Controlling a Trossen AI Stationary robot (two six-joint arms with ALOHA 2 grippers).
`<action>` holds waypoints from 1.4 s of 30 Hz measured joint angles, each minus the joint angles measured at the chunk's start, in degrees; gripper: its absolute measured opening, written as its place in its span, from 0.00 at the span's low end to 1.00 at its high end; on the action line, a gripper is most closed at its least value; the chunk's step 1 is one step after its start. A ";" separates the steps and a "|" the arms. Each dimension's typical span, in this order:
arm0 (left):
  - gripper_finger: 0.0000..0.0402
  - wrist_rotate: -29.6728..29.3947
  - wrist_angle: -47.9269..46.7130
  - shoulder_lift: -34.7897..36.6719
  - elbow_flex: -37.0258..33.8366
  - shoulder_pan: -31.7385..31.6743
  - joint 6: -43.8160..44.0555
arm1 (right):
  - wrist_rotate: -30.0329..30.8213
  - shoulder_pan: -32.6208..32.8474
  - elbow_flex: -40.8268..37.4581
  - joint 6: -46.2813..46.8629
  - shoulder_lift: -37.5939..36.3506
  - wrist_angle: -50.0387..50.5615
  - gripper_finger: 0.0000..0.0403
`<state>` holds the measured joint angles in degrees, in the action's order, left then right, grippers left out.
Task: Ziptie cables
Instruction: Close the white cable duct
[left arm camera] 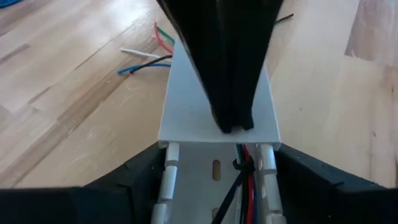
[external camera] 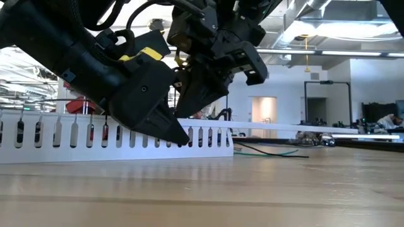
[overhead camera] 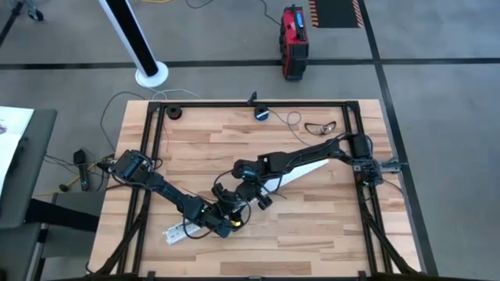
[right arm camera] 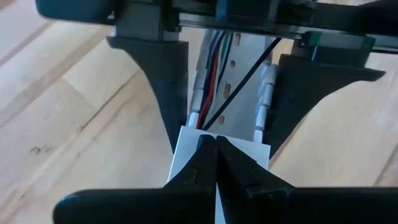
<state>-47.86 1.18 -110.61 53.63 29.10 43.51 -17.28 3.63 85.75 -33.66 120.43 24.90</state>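
Two grippers: both meet at the slotted white duct (external camera: 113,135) near the table's (overhead camera: 328,226) front edge.
Writing: none readable.
Left gripper (right arm camera: 224,59): fingers spread, straddling the duct's walls.
Right gripper (left arm camera: 233,121): fingers pressed together, tips on the flat white cover (left arm camera: 217,106).
Cables (left arm camera: 244,180): inside the duct (red, black, green), between the left fingers, running along its length, ends emerging beyond the cover.

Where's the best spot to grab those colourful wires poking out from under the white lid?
Pinch the wires just where they leave the white lid, coming straight down from above. There they lie flat on the table, close together; farther out their ends fan apart.
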 joint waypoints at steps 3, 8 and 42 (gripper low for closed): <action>0.60 -0.20 -0.37 0.00 0.00 0.02 0.73 | -0.26 -0.08 0.01 0.86 0.34 0.62 0.00; 0.60 0.17 -0.36 0.00 0.00 0.00 0.70 | 0.05 -0.08 -0.09 1.35 0.32 0.34 0.00; 0.77 12.72 -6.89 -0.07 0.00 -0.94 6.68 | -1.20 -1.62 -0.30 3.71 0.50 -0.68 0.00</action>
<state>-35.15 -5.71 -110.67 53.63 28.17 50.19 -18.49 2.01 85.45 -29.95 120.92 24.21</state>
